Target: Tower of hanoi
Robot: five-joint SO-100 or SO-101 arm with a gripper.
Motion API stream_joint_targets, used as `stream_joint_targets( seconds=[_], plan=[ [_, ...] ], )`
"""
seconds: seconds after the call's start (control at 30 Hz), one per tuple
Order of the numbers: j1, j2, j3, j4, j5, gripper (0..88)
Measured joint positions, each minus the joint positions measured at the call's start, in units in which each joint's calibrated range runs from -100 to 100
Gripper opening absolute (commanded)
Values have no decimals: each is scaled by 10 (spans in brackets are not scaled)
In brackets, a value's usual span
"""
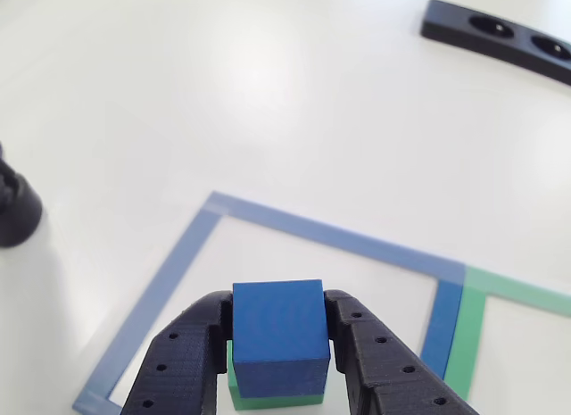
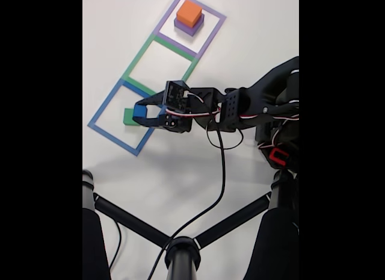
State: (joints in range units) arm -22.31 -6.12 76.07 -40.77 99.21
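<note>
Two black fingers of the gripper (image 1: 278,339) bracket the blue cube (image 1: 278,335) in the other view, one pad pressed against each side face, so the gripper is pinching the cube. The cube sits over a wider green block (image 1: 268,399), whose edge peeks out below and to the left, inside the blue taped square (image 1: 161,290) on the white surface (image 1: 268,103). Whether the cube rests on the green block or is just clear of it cannot be told from here. A black strip with round holes (image 1: 508,36) lies well apart at the top right. In the fixed view, the arm reaches in from the right, and the gripper (image 2: 139,111) holds the blue cube (image 2: 139,111) above the green block (image 2: 128,117) in the blue taped square (image 2: 108,114); beside it come a green taped square (image 2: 139,56) and a purple taped square (image 2: 210,33) with an orange cube (image 2: 189,12) stacked on a purple block (image 2: 187,27). To do this step well, I judge the cube should be kept level and centred over the green block, moved straight up or down rather than sideways, and the grip changed only when the cube is steady, so the block below is not dragged.
</note>
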Motion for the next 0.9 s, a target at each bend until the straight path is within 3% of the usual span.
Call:
stream_joint_targets(
  seconds=[0.9],
  plan=[
    [0, 165, -89, -96, 0, 45]
  ],
)
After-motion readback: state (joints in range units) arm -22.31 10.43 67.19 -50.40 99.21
